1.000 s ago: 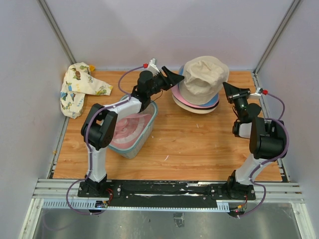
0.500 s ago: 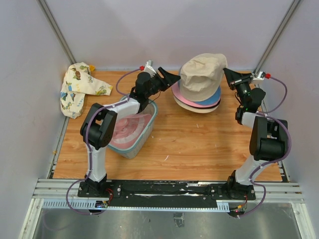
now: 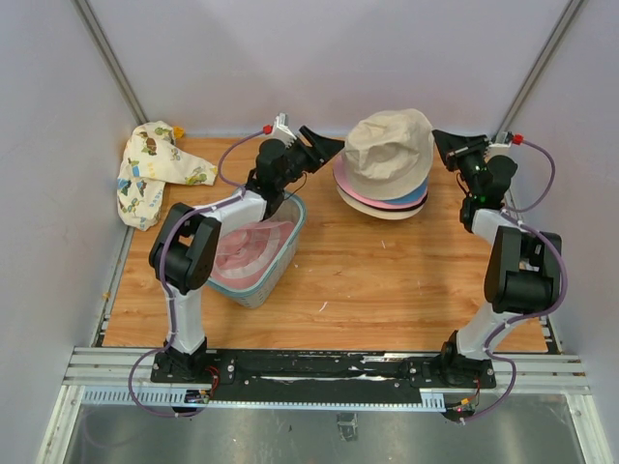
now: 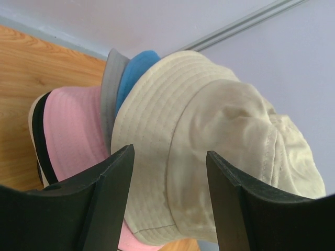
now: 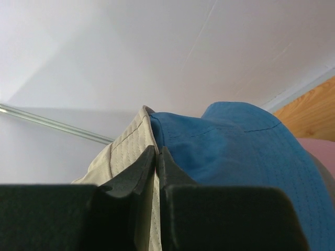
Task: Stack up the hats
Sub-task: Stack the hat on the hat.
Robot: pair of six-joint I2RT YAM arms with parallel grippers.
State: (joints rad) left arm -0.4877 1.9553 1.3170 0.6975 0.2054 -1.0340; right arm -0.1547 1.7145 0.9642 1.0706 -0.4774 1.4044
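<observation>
Sitting atop the stack (image 3: 379, 198) at the table's (image 3: 387, 280) far side, the beige hat (image 3: 389, 145) covers a blue hat (image 3: 414, 192) and others. The right gripper (image 3: 441, 139) is clamped on its right brim edge. The left gripper (image 3: 332, 145) hovers just left of the stack, jaws apart, holding nothing. Under the left arm, a mesh basket (image 3: 291, 235) holds a pink hat (image 3: 247, 256); a printed cloth (image 3: 155, 169) lies far left.

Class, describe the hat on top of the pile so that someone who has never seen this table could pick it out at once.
Start at the wooden table and go to its far edge, right of the middle, where a pile of hats sits. The beige hat is the top one. It alone shows its whole domed crown; those under it show only coloured brim edges.
</observation>
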